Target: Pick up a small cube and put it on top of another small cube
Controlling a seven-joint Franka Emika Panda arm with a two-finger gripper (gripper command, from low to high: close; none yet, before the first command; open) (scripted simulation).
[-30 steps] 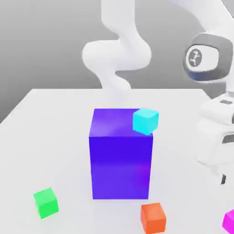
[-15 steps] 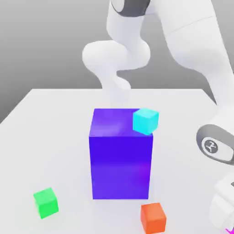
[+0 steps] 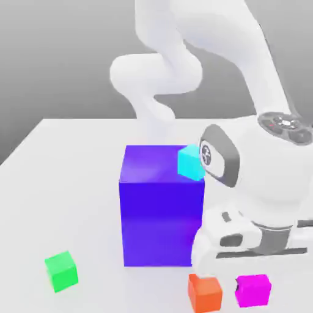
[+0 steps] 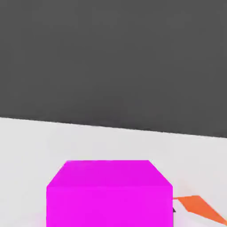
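The small cube point(image 3: 253, 290) is plain magenta, its neighbour cube point(image 3: 205, 294) orange.

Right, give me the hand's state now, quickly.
Hand: closed, holding the small bright magenta-pink cube.

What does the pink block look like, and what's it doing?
The pink block is a small, bright magenta cube with flat faces and straight edges, plain and smooth-looking. The robot's hand has it, with a dark fingertip against its side. It sits just to the exterior view's right of the orange block. Whether it touches the table is hard to tell.
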